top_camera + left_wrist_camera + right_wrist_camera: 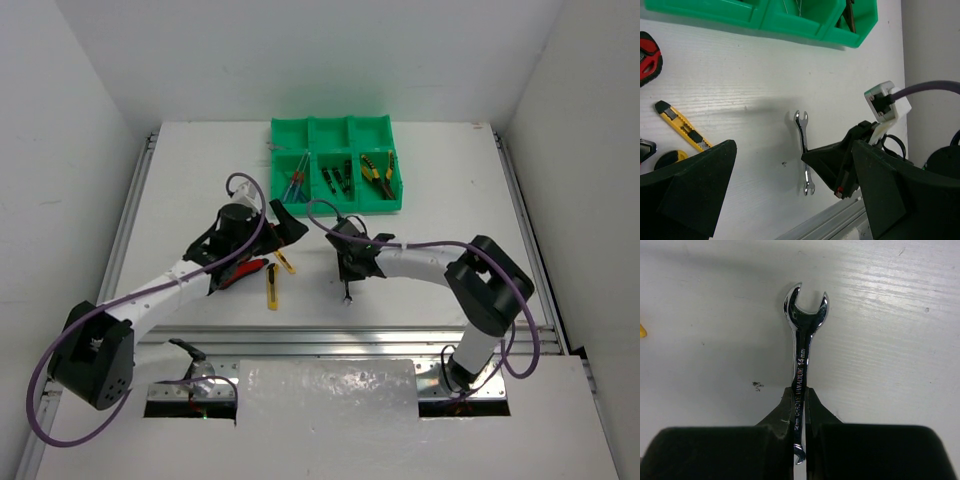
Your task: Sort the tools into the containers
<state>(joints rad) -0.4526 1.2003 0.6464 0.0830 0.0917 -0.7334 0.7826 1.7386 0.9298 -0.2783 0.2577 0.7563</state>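
My right gripper (352,264) is shut on the shaft of a silver wrench (802,340), which lies at or just above the white table; one end sticks out towards the near edge (346,294). The wrench (803,140) and the right gripper (832,167) also show in the left wrist view. My left gripper (285,226) is open and empty, hovering left of the right gripper and above the table (790,200). Two yellow box cutters (271,288) (284,261) and a red-black utility knife (240,273) lie under the left arm. The green tray (335,130) stands at the far centre.
The tray's front compartments hold blue/red screwdrivers (294,183), dark screwdrivers (338,178) and yellow-handled pliers (375,168). A metal rail (330,340) runs along the table's near edge. White walls stand on the left, right and back.
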